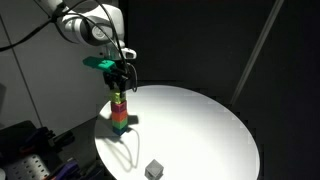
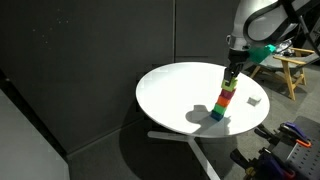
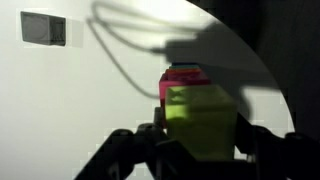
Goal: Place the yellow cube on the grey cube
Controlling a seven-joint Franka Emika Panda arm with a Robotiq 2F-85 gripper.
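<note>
Black Robotiq gripper [image 3: 200,138] straddling small yellow-green plain cube [image 3: 200,112], which sits directly between its fingers on top of a stack of coloured cubes [image 1: 121,112], firm grip or not cannot tell, small light grey plain cube [image 3: 43,28] well away from gripper, alone on round white table [image 1: 205,120].

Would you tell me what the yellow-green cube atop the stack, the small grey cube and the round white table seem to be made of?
Yellow-green cube: probably plastic or painted wood; flat, evenly coloured matte faces.
Small grey cube: likely the same, plain and dull.
Round white table: smooth matte top, perhaps laminate; soft shadows, no glare.
</note>
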